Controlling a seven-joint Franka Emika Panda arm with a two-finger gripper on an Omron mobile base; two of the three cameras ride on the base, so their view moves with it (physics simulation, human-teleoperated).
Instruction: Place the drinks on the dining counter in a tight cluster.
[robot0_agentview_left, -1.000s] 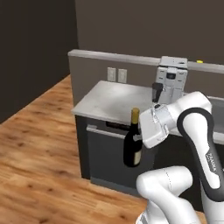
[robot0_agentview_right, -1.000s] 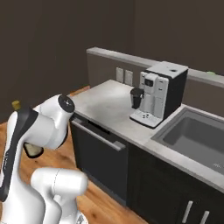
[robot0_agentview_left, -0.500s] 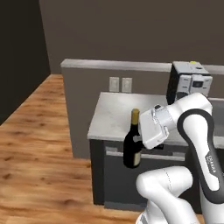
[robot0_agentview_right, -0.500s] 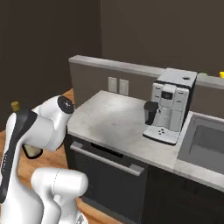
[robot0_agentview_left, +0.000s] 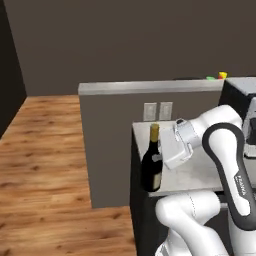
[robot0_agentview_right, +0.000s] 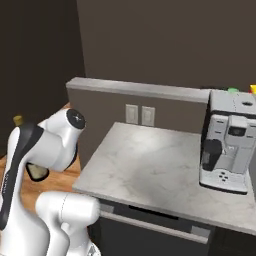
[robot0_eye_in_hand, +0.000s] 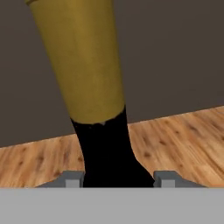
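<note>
I hold one of the drinks, a dark wine bottle (robot0_agentview_left: 151, 167) with a gold neck and a cream label, upright in front of the arm. My gripper (robot0_agentview_left: 161, 156) is shut on it at the shoulder, just below the gold foil. In the hand view the wine bottle (robot0_eye_in_hand: 83, 65) rises between the two fingertips (robot0_eye_in_hand: 72, 179), and my gripper (robot0_eye_in_hand: 118, 179) clamps its dark shoulder. In the right base view the wine bottle (robot0_agentview_right: 18, 120) peeks out with its gold top behind the arm's elbow. The dining counter's marble top is out of view.
A grey half wall (robot0_agentview_left: 107, 140) with a flat ledge and two wall sockets (robot0_agentview_left: 157, 111) stands ahead. Before it lies a marble worktop (robot0_agentview_right: 150, 165) over dark cabinets, with a silver coffee machine (robot0_agentview_right: 227, 142) at its right. Wooden floor (robot0_agentview_left: 45, 165) spreads to the left.
The coffee machine has slid to the right in both base views, so the base has moved. The bottle stays in the gripper in the same pose beside the arm.
</note>
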